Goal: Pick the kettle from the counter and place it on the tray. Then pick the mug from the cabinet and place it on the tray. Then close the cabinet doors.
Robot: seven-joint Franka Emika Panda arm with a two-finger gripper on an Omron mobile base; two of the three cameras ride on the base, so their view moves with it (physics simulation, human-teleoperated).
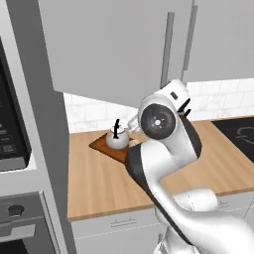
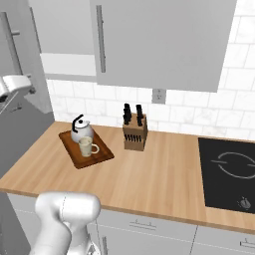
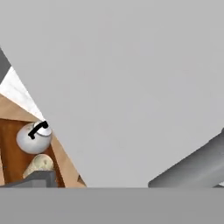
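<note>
The silver-grey kettle (image 2: pixel 81 132) and the beige mug (image 2: pixel 87 146) both stand on the reddish-brown tray (image 2: pixel 102 155), which lies on the tan counter (image 2: pixel 159 174). The kettle (image 1: pixel 117 138) and tray (image 1: pixel 101 144) also show in the left base view. My gripper (image 1: pixel 184 106) is raised beside the swung-out left cabinet door (image 1: pixel 109 44), below its bar handle (image 1: pixel 168 49). In the hand view that door (image 3: pixel 131 78) is very close, with the handle (image 3: pixel 192 168) at lower right. One fingertip (image 3: pixel 34 178) sits far to the side, so the jaws stand open and hold nothing.
A knife block (image 2: pixel 135 130) stands by the tiled wall to the right of the tray. A black cooktop (image 2: pixel 229 172) is set into the counter's right end. The right cabinet door (image 2: pixel 164 40) hangs above the block. An oven column (image 1: pixel 20 124) rises at the left.
</note>
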